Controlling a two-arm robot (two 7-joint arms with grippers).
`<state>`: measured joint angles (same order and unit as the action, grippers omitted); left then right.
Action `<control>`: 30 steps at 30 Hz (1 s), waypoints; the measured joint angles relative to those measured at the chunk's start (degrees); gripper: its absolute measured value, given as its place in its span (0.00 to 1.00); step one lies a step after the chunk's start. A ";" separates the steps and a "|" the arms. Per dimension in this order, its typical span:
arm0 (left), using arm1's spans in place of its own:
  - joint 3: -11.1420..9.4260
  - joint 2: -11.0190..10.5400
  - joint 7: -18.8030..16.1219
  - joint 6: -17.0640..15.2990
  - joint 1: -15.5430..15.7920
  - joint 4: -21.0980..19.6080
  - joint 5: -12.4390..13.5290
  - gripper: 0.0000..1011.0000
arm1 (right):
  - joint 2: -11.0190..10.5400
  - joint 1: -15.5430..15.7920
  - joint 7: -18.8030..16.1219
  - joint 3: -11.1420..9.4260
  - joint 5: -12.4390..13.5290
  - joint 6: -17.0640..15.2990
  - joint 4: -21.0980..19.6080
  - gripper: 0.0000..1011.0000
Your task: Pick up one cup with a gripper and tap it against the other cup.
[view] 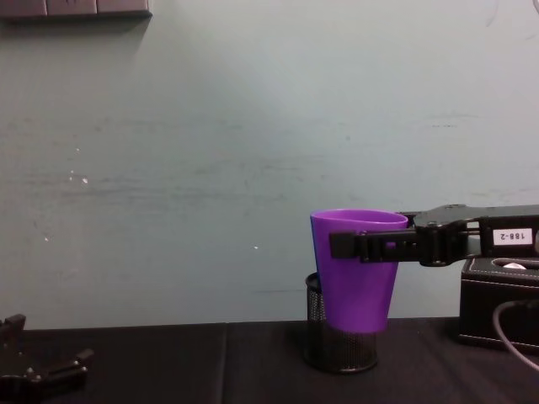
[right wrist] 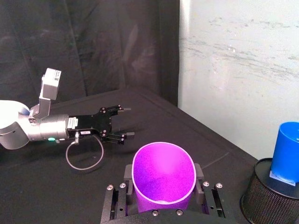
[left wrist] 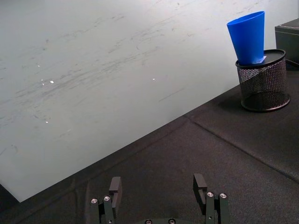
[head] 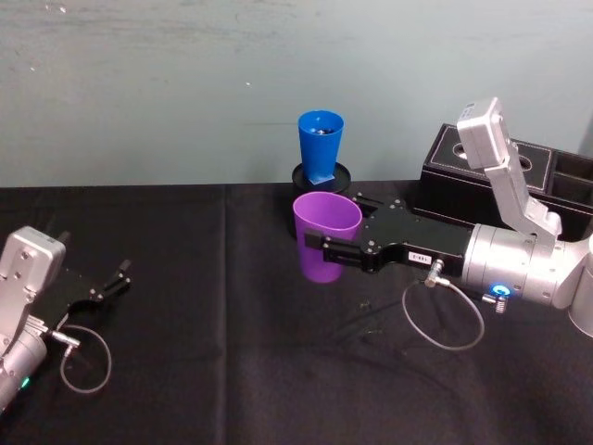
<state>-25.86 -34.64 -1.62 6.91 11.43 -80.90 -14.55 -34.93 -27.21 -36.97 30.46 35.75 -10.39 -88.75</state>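
Left gripper (head: 109, 283) rests near left on the black table (head: 232, 371), fingers spread wide, empty. At centre, the purple cup (head: 326, 236) is upright, mouth up, long axis vertical, lifted clear of the table. The right gripper (head: 337, 222), reaching in from the right, clamps its upper wall. Just beyond it and apart, the blue cup (head: 321, 144) stands mouth up on the upturned mesh pen holder (head: 345, 175).
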 joint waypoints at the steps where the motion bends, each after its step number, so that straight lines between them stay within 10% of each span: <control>1: 0.00 0.00 0.00 0.00 0.00 0.00 0.00 0.99 | 0.00 0.00 0.00 0.00 0.00 0.00 0.00 0.71; 30: 0.00 0.00 0.00 0.00 0.00 0.00 0.00 0.99 | -3.06 7.10 -0.09 0.72 -5.74 9.88 0.09 0.71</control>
<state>-25.86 -34.65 -1.62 6.91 11.43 -80.90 -14.55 -37.99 -20.12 -37.06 31.18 30.01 -0.50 -88.66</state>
